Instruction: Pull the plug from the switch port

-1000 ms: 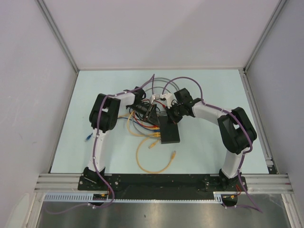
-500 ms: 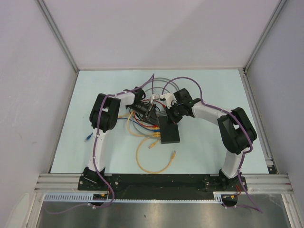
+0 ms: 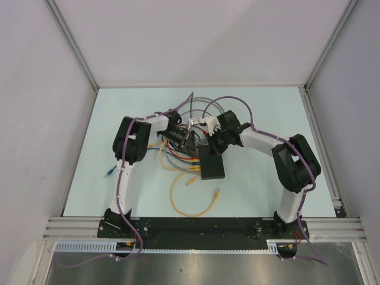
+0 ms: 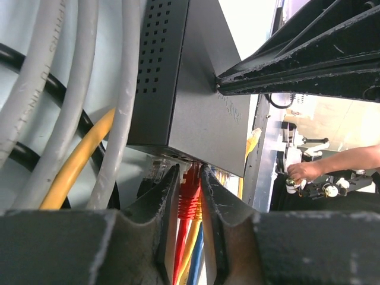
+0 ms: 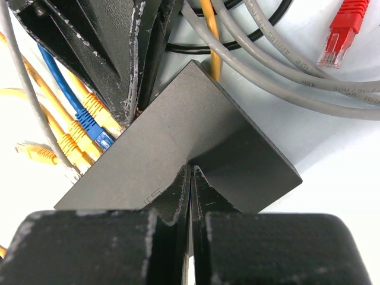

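- Switch [image 3: 212,161] lies flat near the middle of the table [image 3: 267,107], between the two wrists, its socket edge turned toward the left arm.
- From above, both grippers and the socket edge merge into one dark knot with the cables; no single port can be made out there.
- In the left wrist view the sockets sit in shadow under the switch's lower edge. The point where the red plug [image 4: 190,189] meets its port is hidden, so I cannot tell how deep it sits.
- Grey cables [image 4: 77,89] and a yellow cable [image 4: 77,160] run beside the switch's vented side and are cut off by the frame.
- In the right wrist view the left arm's dark fingers cover the socket edge. Only a blue plug [image 5: 92,126], several yellow plugs and a grey cable's plug just beside it show at that edge.
- A spare red connector [image 5: 341,29] lies loose on the table beyond the grey cables, apart from the switch.
- Left gripper [image 4: 189,175]: jaws narrow, pinched on the red plug from both sides just below the switch's edge, with the red cable trailing out between the fingers.
- Right gripper [image 5: 190,173]: fingers drawn together with only a sliver of gap and nothing between them. The tips rest on the switch's flat top face near its middle.
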Robot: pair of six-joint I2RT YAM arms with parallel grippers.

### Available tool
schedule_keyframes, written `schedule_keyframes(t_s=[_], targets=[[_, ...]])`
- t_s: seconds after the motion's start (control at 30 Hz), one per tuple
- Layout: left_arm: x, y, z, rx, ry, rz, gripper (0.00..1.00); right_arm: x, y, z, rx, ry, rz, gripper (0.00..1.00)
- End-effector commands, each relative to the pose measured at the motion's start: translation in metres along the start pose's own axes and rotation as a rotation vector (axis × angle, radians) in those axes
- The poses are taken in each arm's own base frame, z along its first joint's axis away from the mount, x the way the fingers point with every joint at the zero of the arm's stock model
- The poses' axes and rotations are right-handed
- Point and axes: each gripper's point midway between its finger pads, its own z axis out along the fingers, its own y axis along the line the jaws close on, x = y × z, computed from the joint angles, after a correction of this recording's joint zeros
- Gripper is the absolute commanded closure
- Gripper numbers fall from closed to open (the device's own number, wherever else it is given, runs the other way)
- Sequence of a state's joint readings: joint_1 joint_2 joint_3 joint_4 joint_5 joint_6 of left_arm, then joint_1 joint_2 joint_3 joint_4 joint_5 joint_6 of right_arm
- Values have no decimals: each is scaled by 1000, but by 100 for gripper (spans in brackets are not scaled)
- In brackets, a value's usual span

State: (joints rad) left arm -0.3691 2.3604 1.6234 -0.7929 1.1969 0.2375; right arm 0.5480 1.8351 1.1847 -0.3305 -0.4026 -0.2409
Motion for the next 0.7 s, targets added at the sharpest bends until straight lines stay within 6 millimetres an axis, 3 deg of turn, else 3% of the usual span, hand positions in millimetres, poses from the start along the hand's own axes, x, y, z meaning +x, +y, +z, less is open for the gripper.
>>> schedule_keyframes(t_s=[0.0, 0.07, 0.2, 0.37, 0.67], targets=[[-7, 1, 0, 7, -7, 52, 78, 59, 5, 9, 8, 196, 33, 100], [-6, 3, 1, 5, -4, 48, 81, 60, 4, 9, 12, 196, 34, 100], [-11, 1, -1, -7, -7, 45, 96, 59, 5, 10, 10, 197, 30, 100], [-28, 1, -8, -52, -16, 93, 100, 60, 6, 12, 6, 199, 27, 100], [9, 7, 0, -25, 25, 55, 100, 60, 7, 11, 8, 202, 15, 100]])
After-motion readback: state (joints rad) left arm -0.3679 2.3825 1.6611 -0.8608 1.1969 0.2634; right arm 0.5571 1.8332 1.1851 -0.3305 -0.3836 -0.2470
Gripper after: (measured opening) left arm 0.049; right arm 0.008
